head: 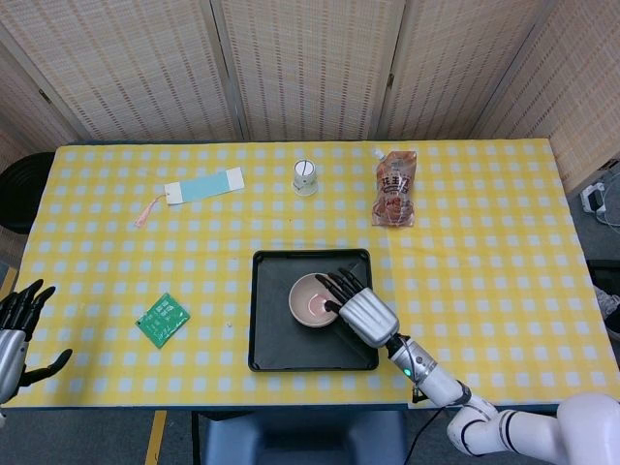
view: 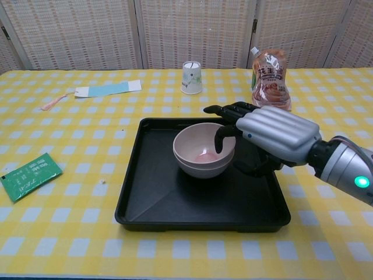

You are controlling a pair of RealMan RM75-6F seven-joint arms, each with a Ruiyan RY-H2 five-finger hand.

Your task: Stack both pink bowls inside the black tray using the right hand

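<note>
Both pink bowls (view: 203, 153) sit nested, one inside the other, in the black tray (view: 175, 204), just left of the right hand (view: 269, 135) and touching it: one finger hooks over the near rim into the top bowl, thumb reaches under on the outside wall, but the hand is no longer pinching the rim. Reads as the placing grip for the top bowl, already let go; stack looks done, moving the hand away is what's left. Head view agrees: fingers over the bowl's right edge, bowls in the tray's upper middle. Left hand (head: 19, 325) is far off to the left at the table edge, fingers apart, holding nothing. Beyond the right hand: a brown sauce pouch (view: 270, 80) with red Chinese characters, unreadable here, and a white paper cup (view: 192, 77) upside down. Far left: green packet (view: 28, 175), print too small; blue bookmark (view: 108, 89) with a pink tassel.
</note>
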